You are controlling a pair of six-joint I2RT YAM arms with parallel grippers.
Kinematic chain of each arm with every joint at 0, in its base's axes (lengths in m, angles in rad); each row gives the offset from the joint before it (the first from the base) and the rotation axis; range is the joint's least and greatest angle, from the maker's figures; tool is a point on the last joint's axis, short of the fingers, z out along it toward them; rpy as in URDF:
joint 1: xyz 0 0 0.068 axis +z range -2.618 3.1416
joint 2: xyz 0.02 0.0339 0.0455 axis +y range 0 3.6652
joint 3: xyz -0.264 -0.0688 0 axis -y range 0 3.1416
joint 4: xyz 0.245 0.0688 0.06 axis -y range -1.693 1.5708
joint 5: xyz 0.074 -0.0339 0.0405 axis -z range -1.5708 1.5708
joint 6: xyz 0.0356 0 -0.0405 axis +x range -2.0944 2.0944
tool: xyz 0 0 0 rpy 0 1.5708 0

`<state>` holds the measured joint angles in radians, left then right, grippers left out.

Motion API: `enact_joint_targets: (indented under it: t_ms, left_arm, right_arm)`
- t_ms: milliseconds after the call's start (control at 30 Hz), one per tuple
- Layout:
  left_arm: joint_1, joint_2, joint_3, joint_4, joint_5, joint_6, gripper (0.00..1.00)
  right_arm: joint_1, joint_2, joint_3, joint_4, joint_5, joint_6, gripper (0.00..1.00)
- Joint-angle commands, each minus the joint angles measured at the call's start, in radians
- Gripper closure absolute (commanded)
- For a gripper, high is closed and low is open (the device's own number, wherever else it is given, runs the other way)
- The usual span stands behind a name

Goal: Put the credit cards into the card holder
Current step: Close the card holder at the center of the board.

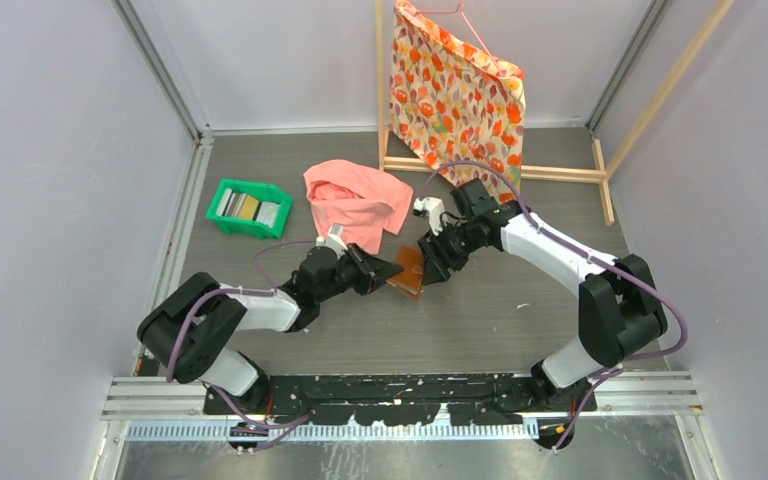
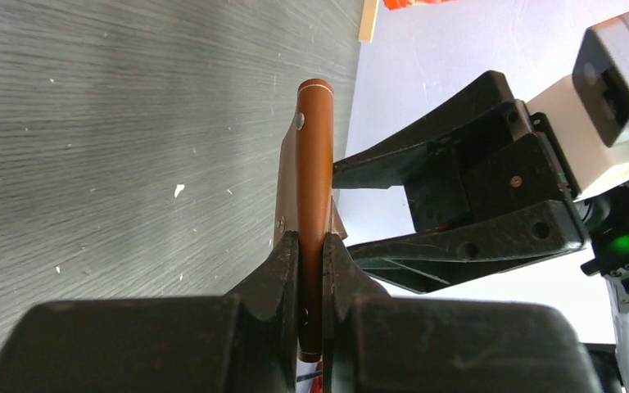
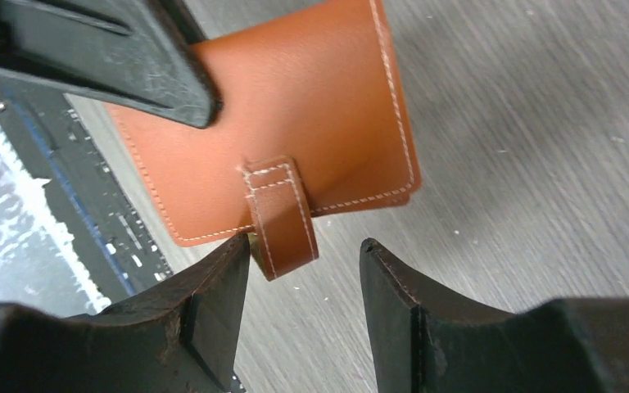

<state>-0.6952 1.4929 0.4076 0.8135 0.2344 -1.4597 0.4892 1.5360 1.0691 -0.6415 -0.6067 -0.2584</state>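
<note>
The task is barely begun: no card is in the wallet [image 1: 407, 270] yet. The wallet is folded shut and is held up in the air over the middle of the bench [image 1: 520, 320]. The left pincer [image 2: 311, 250] is clamped on it, one finger on each face. The right pincer [image 3: 303, 262] has its fingers apart, one on each side of the snap tab [image 3: 282, 217], which sticks out past the wallet's edge. Neither finger clearly grips the tab, and I cannot tell whether the snap is fastened.

The cards [image 1: 248, 207] lie together in the green tray [image 1: 216, 212] toward the far left corner of the bench, well apart from the wallet. A pink cloth [image 1: 355, 200] lies between the two.

By my reading the step in hand is opening the wallet, probably by pulling the tab free. After that, the wallet has to be spread and held open. Then each card must be fetched from the tray and slid into a pocket, so nearly all the work is left.
</note>
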Motion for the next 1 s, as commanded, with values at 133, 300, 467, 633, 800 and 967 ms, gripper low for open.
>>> enact_joint_targets:
  t_ms: [133, 300, 467, 633, 800, 967]
  left_arm:
    - [0.035, -0.129, -0.015, -0.004, -0.084, -0.040, 1.00]
    - [0.052, -0.233, -0.017, -0.112, -0.110, -0.032, 1.00]
    - [0.056, -0.327, 0.013, -0.317, -0.144, -0.031, 1.00]
    - [0.058, -0.380, 0.049, -0.477, -0.161, -0.051, 1.00]
    - [0.060, -0.387, 0.115, -0.623, -0.144, -0.137, 1.00]
    - [0.060, -0.390, 0.222, -0.865, -0.151, -0.169, 1.00]
  right_arm:
    - [0.016, 0.004, 0.015, 0.056, 0.231, 0.045, 0.46]
    - [0.016, 0.012, 0.024, 0.043, 0.258, 0.020, 0.48]
    - [0.014, -0.039, 0.021, 0.042, 0.177, -0.023, 0.47]
    - [0.001, -0.158, -0.030, 0.108, 0.006, -0.071, 0.44]
    - [0.008, -0.250, -0.085, 0.114, -0.264, -0.334, 0.02]
    - [0.058, -0.247, -0.090, 0.053, -0.201, -0.648, 0.00]
